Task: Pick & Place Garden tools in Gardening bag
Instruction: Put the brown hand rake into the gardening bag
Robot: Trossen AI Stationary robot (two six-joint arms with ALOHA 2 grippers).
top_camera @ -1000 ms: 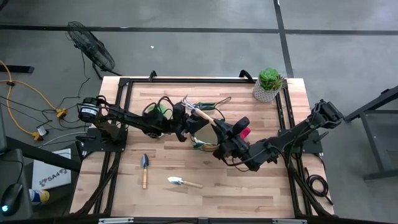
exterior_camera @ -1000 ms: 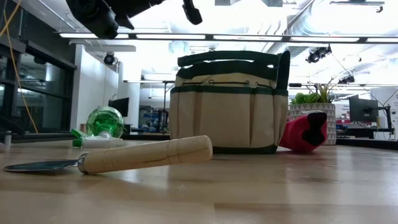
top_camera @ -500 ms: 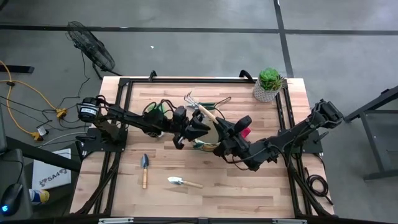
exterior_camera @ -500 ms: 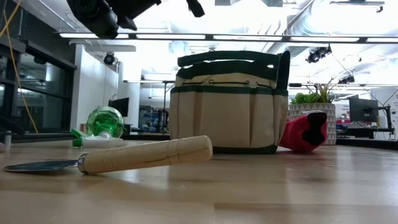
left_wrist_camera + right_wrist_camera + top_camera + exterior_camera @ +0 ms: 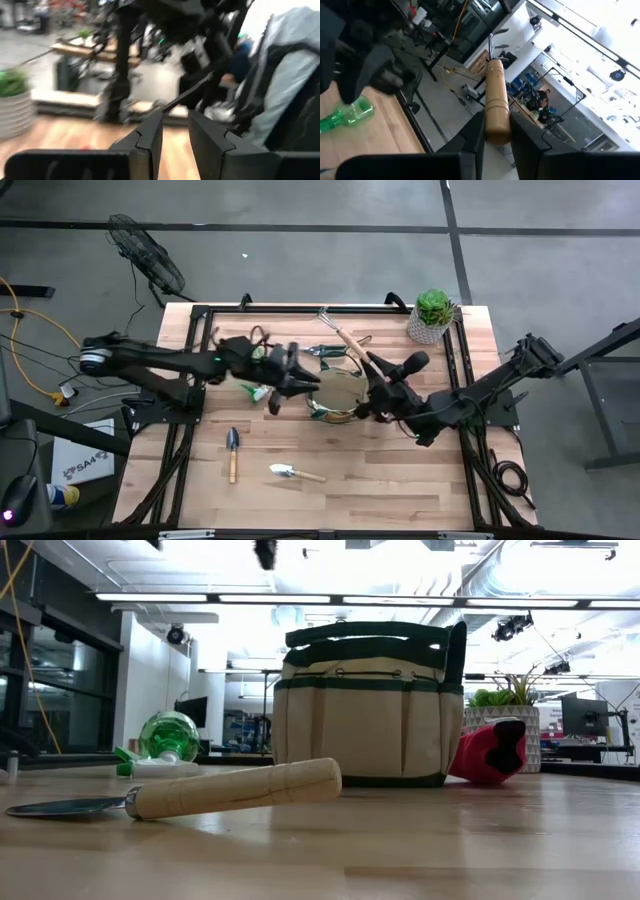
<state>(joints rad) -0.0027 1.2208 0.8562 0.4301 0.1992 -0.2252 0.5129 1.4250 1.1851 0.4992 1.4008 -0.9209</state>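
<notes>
The left gripper [image 5: 300, 378] hangs just left of the gardening bag [image 5: 338, 392], its fingers a narrow gap apart with nothing between them. The right gripper [image 5: 372, 370] is clamped on the wooden handle of the hand rake [image 5: 340, 335], held at the bag's right rim. The rake's long axis slants up and away from the opening, tines farthest out, so it seems to need tipping down into the bag. The only writing I can read is roughly "SA" on the white box beside the table.
</notes>
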